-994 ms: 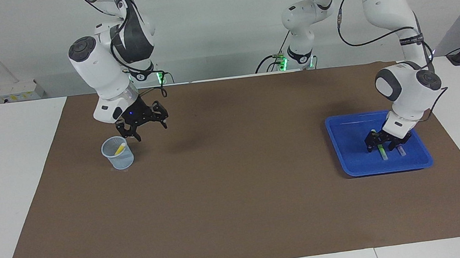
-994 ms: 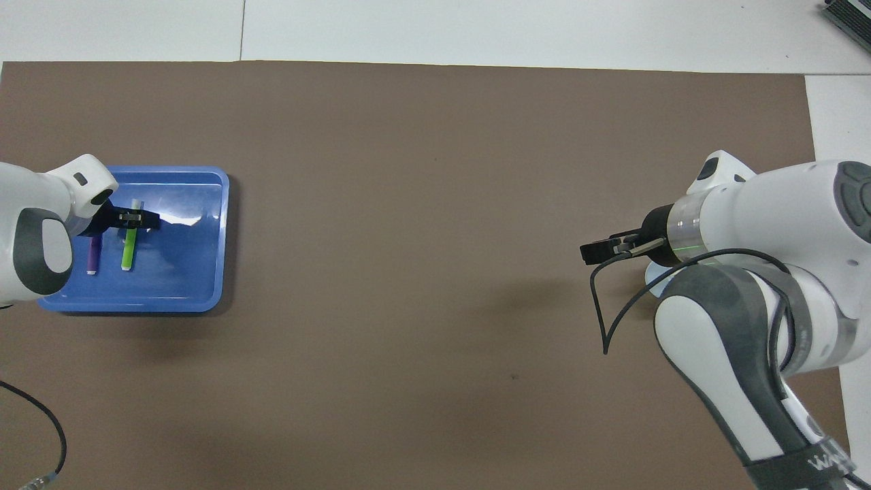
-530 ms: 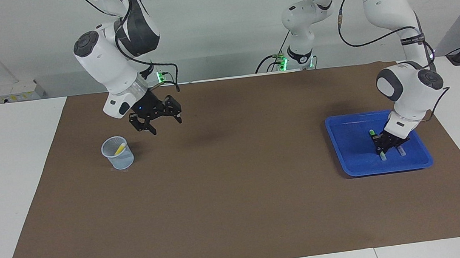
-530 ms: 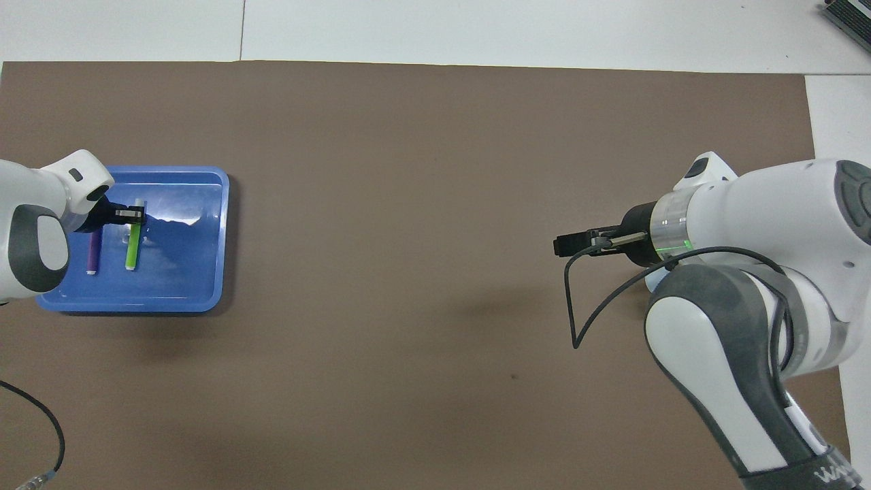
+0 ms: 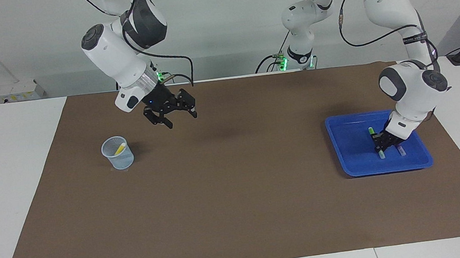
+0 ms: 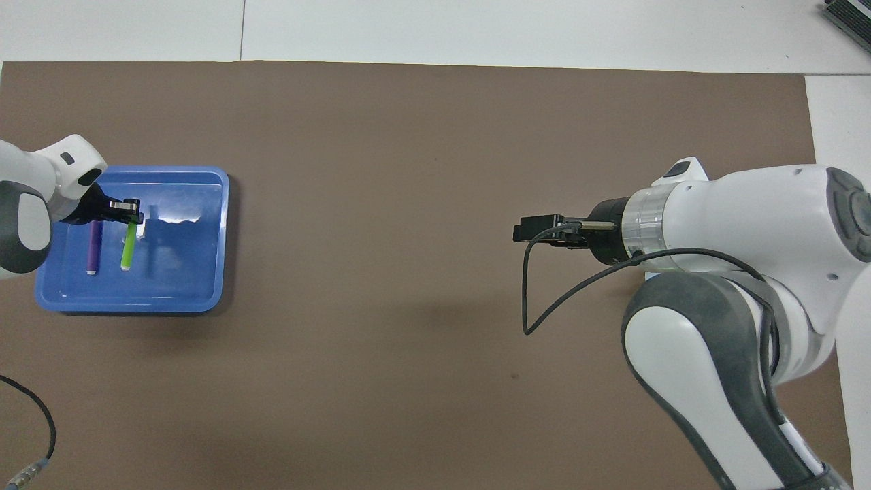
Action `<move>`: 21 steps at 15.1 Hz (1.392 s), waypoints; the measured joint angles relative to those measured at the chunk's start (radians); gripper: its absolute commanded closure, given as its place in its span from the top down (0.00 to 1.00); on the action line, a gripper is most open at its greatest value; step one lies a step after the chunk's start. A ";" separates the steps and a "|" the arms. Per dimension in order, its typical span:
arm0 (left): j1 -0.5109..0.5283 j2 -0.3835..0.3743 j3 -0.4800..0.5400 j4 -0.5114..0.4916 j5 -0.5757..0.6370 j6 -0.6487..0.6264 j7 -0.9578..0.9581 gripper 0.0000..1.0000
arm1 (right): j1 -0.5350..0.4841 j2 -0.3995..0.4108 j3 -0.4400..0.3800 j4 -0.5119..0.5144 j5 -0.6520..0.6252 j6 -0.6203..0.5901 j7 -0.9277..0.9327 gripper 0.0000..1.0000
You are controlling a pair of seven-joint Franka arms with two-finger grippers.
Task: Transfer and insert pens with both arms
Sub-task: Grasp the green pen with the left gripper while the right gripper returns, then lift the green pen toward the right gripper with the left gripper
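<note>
Fingers (image 5: 381, 145) of the left gripper (image 5: 385, 143) clamped together on the green pen (image 6: 128, 250), inside the blue tray (image 6: 197, 299) near the worktop's edge at the left arm's end. Grip taken close to the pen's end farther from the robots, most of the barrel sticking out toward them; pen low over the tray floor, whether just lifted or touching not clear. Purple pen (image 6: 93, 250) flat in the tray, just beside the green one, parallel to it, on the side toward that same worktop edge.

Fingers of the right gripper (image 5: 173, 117) spread apart, holding nothing, up in the air over the bare brown mat (image 5: 239, 213), between the cup and the middle of the worktop. Yellow pen (image 5: 119, 149) already leaning in the clear cup (image 5: 118, 155) near the right arm's end.

Likely handling: light, stiff, smooth plastic barrel, round and apt to roll or twist in a pinch. Held near one end, prone to droop or swing; a hold nearer the middle probably steadier, yet an end grip leaves free barrel for the other gripper to take at handover. Cup light too, easy to tip.
</note>
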 measured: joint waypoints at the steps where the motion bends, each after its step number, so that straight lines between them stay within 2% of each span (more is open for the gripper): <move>1: -0.009 0.000 -0.003 0.033 0.000 -0.053 -0.036 0.00 | 0.006 0.000 0.000 0.000 0.020 0.011 0.020 1.00; 6: -0.035 -0.025 -0.051 0.132 -0.070 -0.270 -0.253 0.00 | 0.065 0.006 0.001 0.000 0.052 0.102 0.170 1.00; 12: -0.041 -0.132 -0.117 0.149 -0.317 -0.472 -0.722 0.00 | 0.083 0.006 0.000 0.000 0.054 0.114 0.209 1.00; 17: -0.050 -0.182 -0.182 0.146 -0.520 -0.548 -1.151 0.00 | 0.094 0.007 0.001 0.000 0.054 0.133 0.219 1.00; 21: -0.090 -0.188 -0.201 0.110 -0.668 -0.554 -1.372 0.00 | 0.095 0.007 0.001 0.012 0.054 0.132 0.226 1.00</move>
